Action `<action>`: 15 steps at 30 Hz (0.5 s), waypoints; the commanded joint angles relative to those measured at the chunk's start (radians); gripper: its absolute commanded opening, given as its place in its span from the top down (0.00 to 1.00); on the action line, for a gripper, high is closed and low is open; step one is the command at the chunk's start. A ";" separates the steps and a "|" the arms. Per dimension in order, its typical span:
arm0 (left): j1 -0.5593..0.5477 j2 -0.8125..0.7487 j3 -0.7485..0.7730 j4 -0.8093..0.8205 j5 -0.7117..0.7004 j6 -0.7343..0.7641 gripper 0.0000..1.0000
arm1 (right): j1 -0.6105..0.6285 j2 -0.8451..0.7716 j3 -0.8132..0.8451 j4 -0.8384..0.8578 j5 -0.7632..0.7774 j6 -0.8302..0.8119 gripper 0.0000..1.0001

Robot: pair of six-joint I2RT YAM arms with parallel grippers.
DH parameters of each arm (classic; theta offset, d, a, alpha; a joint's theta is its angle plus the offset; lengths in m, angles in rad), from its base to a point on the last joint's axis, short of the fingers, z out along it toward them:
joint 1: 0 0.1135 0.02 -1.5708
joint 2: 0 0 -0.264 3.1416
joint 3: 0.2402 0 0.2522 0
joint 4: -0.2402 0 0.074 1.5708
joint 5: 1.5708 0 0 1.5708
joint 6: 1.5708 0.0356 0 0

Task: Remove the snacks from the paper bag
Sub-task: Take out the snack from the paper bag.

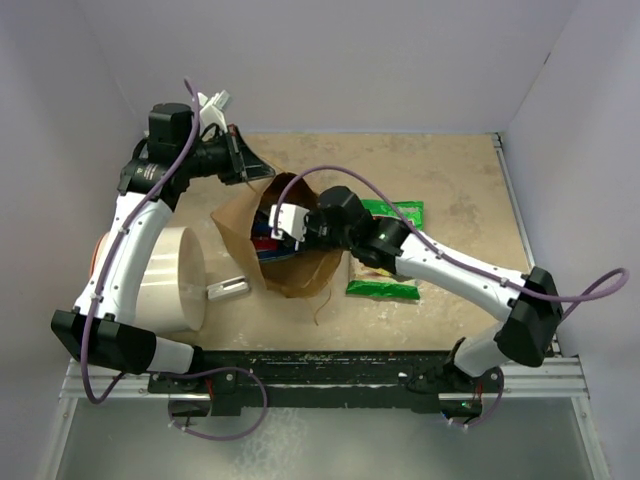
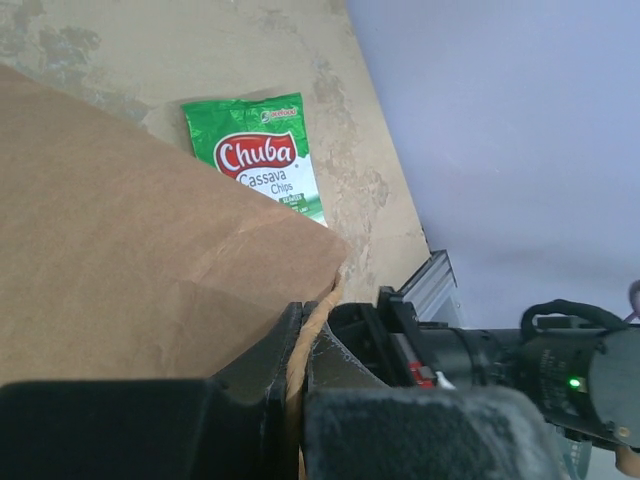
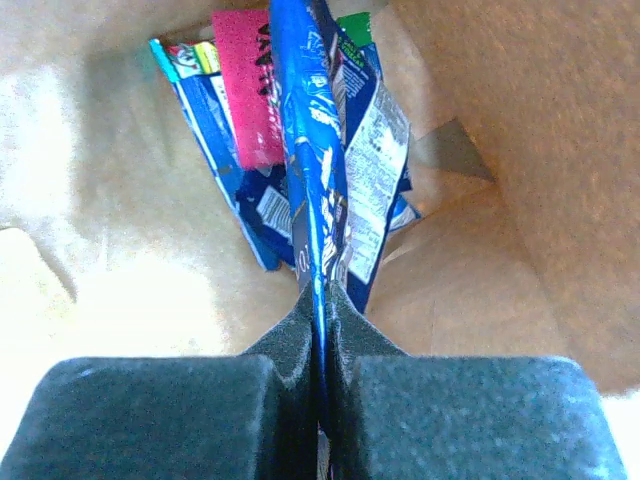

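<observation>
Now, low in the right wrist frame, the right gripper [image 3: 320,300] is pressing its dark foam fingers [image 3: 170,420] fully together on the near edge of a shiny blue foil snack packet [image 3: 312,150] inside the creased brown kraft paper bag [image 3: 500,120]. The packet is standing edge-on, its long axis running straight up the frame toward the bag's far end, where a red foil packet [image 3: 248,90] and more blue ones are lying against the paper. The extraction step appears to be in hand. The next move is calling for a straight pull back along that axis, out through the mouth. At lower centre of the left wrist frame, the left gripper [image 2: 298,340] is clamping shut on the bag's paper rim. Beyond it, at upper centre, a bright green foil packet [image 2: 262,155] is lying flat on the tan table [image 2: 200,40], outside the bag.
</observation>
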State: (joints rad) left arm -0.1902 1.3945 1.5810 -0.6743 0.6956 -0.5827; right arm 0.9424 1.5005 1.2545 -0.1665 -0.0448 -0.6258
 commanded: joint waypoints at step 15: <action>0.014 0.015 0.070 -0.019 -0.048 0.029 1.00 | -0.001 -0.468 0.203 -0.554 0.349 0.631 1.00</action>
State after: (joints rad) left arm -0.1898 1.4239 1.6127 -0.6922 0.6731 -0.5819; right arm 0.9424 1.0836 1.4162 -0.6376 0.1287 -0.1780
